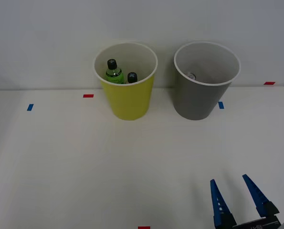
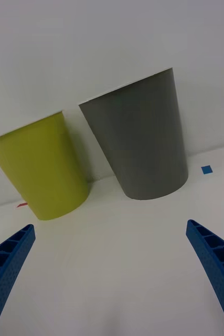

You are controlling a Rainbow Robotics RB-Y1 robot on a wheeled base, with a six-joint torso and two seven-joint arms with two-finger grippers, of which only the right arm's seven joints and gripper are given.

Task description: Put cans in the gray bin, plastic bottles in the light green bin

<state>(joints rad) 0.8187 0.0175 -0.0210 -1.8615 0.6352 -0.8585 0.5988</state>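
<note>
Already the 2 plastic bottles (image 1: 119, 73) stand inside the light green bin (image 1: 127, 102), their black caps showing below its white rim, and the silver top of the can (image 1: 191, 75) is just visible low inside the gray bin (image 1: 195, 102). Both bins sit upright, near each other but apart, toward the back of the white counter (image 1: 84, 162). Nearer the robot, the right tool (image 1: 237, 191) hangs over bare counter with its blue fingers (image 2: 7, 262) spread wide and nothing between them. By this showing, the sorting looks complete, with nothing loose left to collect.
</note>
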